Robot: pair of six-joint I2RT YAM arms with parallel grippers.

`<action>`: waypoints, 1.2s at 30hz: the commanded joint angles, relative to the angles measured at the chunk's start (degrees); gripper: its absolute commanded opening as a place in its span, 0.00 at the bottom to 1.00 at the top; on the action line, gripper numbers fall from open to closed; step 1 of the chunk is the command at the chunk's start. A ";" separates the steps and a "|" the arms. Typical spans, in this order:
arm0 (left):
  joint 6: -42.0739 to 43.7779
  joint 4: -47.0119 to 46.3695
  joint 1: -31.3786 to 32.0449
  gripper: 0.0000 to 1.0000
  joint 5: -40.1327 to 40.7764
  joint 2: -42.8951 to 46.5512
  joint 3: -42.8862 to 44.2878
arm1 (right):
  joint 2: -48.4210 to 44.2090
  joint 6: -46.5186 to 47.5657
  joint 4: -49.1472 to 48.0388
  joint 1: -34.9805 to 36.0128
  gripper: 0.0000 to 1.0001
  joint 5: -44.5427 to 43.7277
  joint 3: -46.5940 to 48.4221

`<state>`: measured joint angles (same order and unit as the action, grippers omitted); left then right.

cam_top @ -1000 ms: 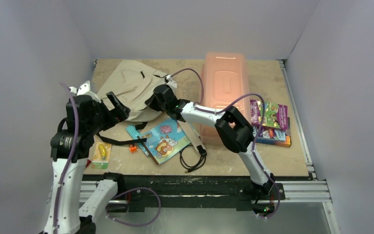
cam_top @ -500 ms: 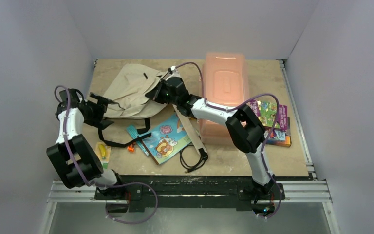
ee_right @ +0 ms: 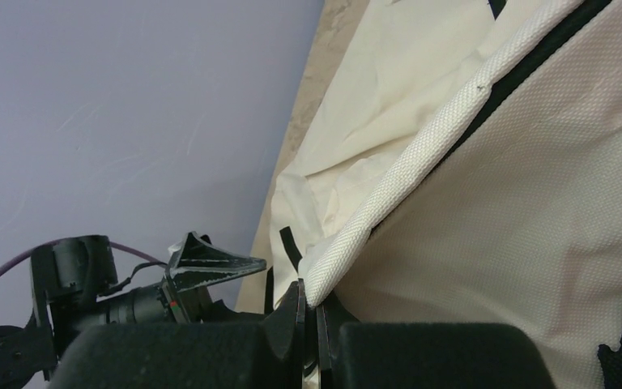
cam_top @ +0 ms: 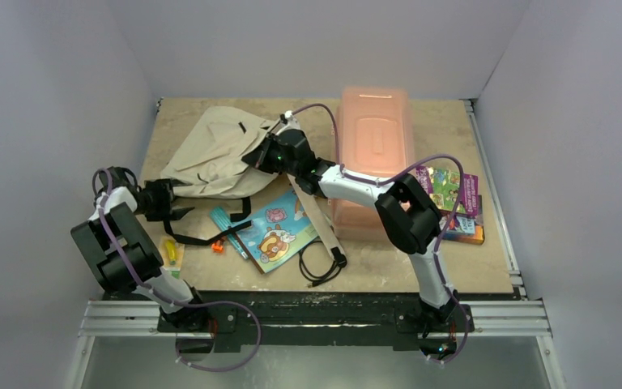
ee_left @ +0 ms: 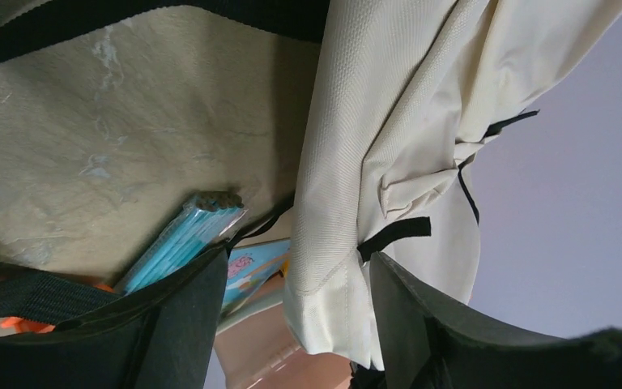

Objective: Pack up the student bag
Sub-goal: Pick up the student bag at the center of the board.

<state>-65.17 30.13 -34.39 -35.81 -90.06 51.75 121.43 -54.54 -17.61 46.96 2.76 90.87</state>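
Observation:
The beige student bag (cam_top: 215, 150) lies at the back left of the table, black straps trailing toward the front. My right gripper (cam_top: 259, 159) is shut on the bag's thick seamed edge (ee_right: 389, 182) at its right side and holds that edge lifted; the closed fingertips (ee_right: 298, 312) pinch the fabric. My left gripper (cam_top: 176, 203) is low at the bag's front left corner. In the left wrist view it is open (ee_left: 291, 324), with a corner of the bag (ee_left: 332, 300) hanging between the two fingers, not clamped.
A translucent pink box (cam_top: 372, 150) stands right of the bag. A colourful picture book (cam_top: 279, 235), a blue pencil pack (cam_top: 228, 225), a black cable (cam_top: 320, 263), a small orange piece (cam_top: 220, 246) and a yellow card (cam_top: 170, 255) lie in front. Books (cam_top: 452, 203) lie right.
My left arm has come down from high up and reached in low toward the bag's front left corner. My right gripper lifted the bag's edge back a little, then held still.

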 commanded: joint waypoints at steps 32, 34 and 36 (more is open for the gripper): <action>3.90 -17.12 6.82 0.00 -6.88 -3.80 -4.43 | 4.89 42.04 41.65 8.20 0.68 -5.58 36.33; 4.56 -16.12 7.28 0.00 -6.17 -3.47 -4.06 | 8.03 41.54 40.57 8.64 0.70 -4.81 40.25; 4.17 -16.33 7.25 0.00 -6.64 -3.73 -4.01 | 10.28 41.11 38.21 8.67 0.70 -4.21 42.07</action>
<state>-61.47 15.42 -28.05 -38.74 -94.15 47.70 127.04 -14.39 22.06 55.07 -3.27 128.70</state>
